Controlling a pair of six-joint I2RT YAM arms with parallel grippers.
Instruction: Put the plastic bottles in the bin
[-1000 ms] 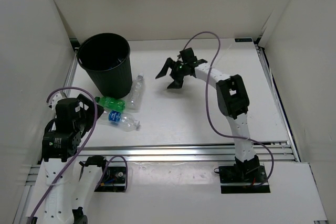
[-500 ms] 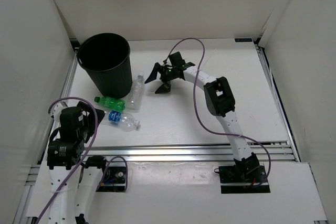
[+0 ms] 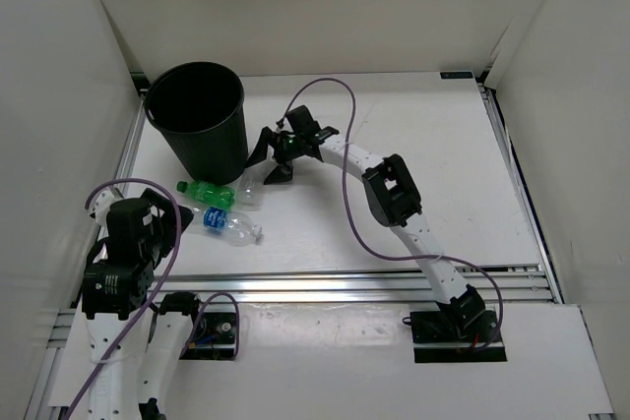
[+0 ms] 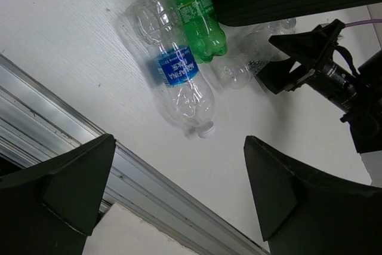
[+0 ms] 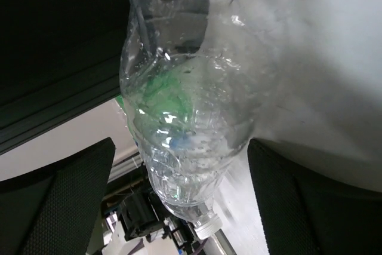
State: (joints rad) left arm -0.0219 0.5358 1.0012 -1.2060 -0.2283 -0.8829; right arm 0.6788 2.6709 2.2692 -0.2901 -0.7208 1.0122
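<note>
The black bin [image 3: 197, 123] stands at the table's far left. Just in front of it lie three plastic bottles: a green one [image 3: 207, 191], a clear one with a blue label [image 3: 228, 225], and a clear one [image 3: 252, 184] by the bin's foot. My right gripper [image 3: 268, 162] is open and straddles that clear bottle [image 5: 185, 135], one finger on each side and its cap pointing toward the arm bases. My left gripper [image 3: 175, 215] hangs open and empty above the near rail, short of the blue-label bottle [image 4: 179, 85] and the green bottle [image 4: 194, 13].
White walls close in the table on the left, back and right. Aluminium rails [image 3: 374, 282] run along the near edge, and another rail [image 3: 512, 174] runs along the right side. The right arm's purple cable [image 3: 349, 194] loops over the table's middle.
The right arm has swung left and down from mid-table until its fingers bracket the clear bottle beside the bin. The left arm has drawn back slightly toward its base.
</note>
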